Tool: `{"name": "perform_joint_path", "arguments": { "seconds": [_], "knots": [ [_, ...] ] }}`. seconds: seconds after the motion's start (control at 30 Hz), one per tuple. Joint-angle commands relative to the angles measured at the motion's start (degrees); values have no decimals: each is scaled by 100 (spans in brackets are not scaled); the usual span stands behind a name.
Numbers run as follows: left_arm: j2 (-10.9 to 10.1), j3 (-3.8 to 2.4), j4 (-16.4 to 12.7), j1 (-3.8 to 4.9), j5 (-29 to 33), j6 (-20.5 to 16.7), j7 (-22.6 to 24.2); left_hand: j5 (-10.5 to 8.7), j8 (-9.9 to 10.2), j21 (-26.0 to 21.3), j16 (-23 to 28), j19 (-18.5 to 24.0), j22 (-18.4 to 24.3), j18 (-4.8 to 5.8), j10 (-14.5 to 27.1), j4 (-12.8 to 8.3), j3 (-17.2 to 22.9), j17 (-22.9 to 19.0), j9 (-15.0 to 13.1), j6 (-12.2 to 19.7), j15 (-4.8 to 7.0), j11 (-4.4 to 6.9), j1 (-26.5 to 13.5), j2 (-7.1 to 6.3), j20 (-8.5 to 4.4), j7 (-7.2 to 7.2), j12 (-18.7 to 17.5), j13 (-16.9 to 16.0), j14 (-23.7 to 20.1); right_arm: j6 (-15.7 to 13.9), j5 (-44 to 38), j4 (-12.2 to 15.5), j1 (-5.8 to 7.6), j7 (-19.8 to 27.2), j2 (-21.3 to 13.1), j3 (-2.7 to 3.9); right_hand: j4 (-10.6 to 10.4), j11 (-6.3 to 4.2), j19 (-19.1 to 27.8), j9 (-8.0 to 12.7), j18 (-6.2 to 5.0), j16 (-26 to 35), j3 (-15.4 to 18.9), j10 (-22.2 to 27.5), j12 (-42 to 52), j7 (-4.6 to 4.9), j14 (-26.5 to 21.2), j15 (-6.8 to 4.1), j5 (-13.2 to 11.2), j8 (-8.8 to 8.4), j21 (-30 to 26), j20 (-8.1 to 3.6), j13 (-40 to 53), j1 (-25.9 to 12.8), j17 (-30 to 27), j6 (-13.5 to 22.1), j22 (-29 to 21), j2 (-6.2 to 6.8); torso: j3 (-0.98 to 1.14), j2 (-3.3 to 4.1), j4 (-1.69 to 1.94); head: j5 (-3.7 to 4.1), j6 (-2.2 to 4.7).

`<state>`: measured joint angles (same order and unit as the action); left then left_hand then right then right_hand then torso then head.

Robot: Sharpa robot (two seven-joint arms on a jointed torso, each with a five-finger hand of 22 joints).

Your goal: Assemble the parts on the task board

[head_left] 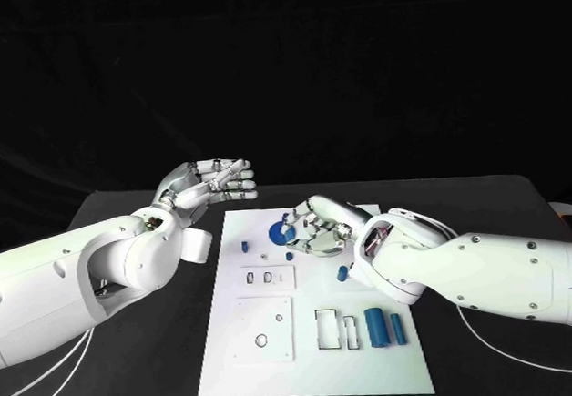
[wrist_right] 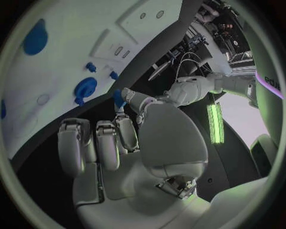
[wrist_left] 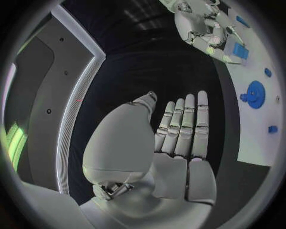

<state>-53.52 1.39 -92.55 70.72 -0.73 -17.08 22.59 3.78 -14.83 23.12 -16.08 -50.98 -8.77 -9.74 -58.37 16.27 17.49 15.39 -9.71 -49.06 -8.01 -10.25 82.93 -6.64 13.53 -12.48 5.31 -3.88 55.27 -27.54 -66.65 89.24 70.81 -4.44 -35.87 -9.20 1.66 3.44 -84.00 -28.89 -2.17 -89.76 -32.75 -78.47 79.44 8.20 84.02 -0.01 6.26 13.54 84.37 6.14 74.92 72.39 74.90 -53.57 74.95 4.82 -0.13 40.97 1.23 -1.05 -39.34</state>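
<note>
Head view: task board [head_left: 325,341] sits mid-table, white plate on the black table [head_left: 497,192]. Left hand [head_left: 210,187] is raised off the board's far-left corner, palm up, fingers nearly straight, nothing in it. Right hand [head_left: 317,225] is over the far part of the board, above the blue gear [head_left: 281,232]; fingers curled, can't tell from here if it grips anything. Small blue parts near it: a peg [head_left: 245,246] and another [head_left: 341,273]; two blue cylinders [head_left: 386,327] lie at the near right beside a rectangular slot. Left wrist view: left hand [wrist_left: 173,143] flat, fingers straight and together, empty; board [wrist_left: 262,109] off to the side with the gear [wrist_left: 255,94] on it. Right wrist view: right hand [wrist_right: 119,143] has thumb and a fingertip pinching a small blue part [wrist_right: 119,98] well above the board [wrist_right: 71,57], beside the gear [wrist_right: 85,88]; other fingers curled.
</note>
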Motion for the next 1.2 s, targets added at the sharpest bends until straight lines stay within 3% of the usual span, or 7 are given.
{"name": "perform_joint_path", "arguments": {
  "seconds": [0.03, 0.37, 0.57, 0.83, 1.2],
  "knots": [
    [25, -3, 2, 8, 7, 102, 26, -36, 25, 32, 21, 27, 6, -64, -20, 2, 45, 5, -2, 28, 5, -28, 35, -6, 13, -116, -39, -5, -36, 162, -471, -86, -76, -396, 154, -14, -8, 2, -106, -138, 25, -20, -6, 21, -26, -7, 594, -44, -10, 96, -43, -42, 48, -64, 1493, 8, 935, -21, 0, 5, 2, -31, -18],
    [32, -3, -6, 8, 7, 102, 21, -36, 25, 32, 21, 27, 6, -64, -20, 2, 45, 5, -2, 28, 5, -28, 35, -6, 13, -116, -39, -5, -36, 290, -1076, -225, -318, -677, 499, -46, -18, 7, -111, -143, 27, -20, 14, 18, -26, -4, 594, -39, -17, 103, -39, -40, 50, -120, 1494, 23, 941, 19, 7, 3, -12, -111, -77],
    [31, -3, -15, 8, 7, 101, 19, -36, 24, 32, 24, 32, 7, -65, -30, 3, 47, 11, -4, 23, 5, -26, 34, -9, 14, -114, -41, -6, -38, 377, -1205, -267, -404, -730, 612, -62, -17, 6, -110, -144, 26, -20, 21, 9, -18, -5, 594, -39, -13, 107, -42, -39, 61, -135, 1494, 25, 939, 37, 15, 3, -12, -96, -87],
    [21, -3, -25, 9, 7, 99, 16, -36, 24, 32, 26, 33, 7, -64, -31, 4, 48, 12, -4, 22, 5, -26, 34, -11, 15, -114, -42, -6, -40, 450, -1301, -315, -450, -781, 655, -71, -22, 6, -109, -147, 25, -22, 35, 3, -14, -6, 596, -39, -14, 115, -45, -38, 68, -167, 1501, 25, 937, 66, 4, 5, -4, -101, -124],
    [6, -3, -34, 9, 7, 95, 11, -37, 24, 31, 32, 39, 9, -64, -35, 5, 49, 16, -5, 20, 3, -26, 33, -14, 16, -114, -45, -7, -47, 628, -1372, -382, -471, -847, 676, -94, -23, 5, -108, -149, 25, -20, 55, 5, -17, -8, 594, -39, -29, 122, -48, -38, 64, -203, 1494, 31, 937, 113, 7, 9, -1, -121, -182]
  ]
}}
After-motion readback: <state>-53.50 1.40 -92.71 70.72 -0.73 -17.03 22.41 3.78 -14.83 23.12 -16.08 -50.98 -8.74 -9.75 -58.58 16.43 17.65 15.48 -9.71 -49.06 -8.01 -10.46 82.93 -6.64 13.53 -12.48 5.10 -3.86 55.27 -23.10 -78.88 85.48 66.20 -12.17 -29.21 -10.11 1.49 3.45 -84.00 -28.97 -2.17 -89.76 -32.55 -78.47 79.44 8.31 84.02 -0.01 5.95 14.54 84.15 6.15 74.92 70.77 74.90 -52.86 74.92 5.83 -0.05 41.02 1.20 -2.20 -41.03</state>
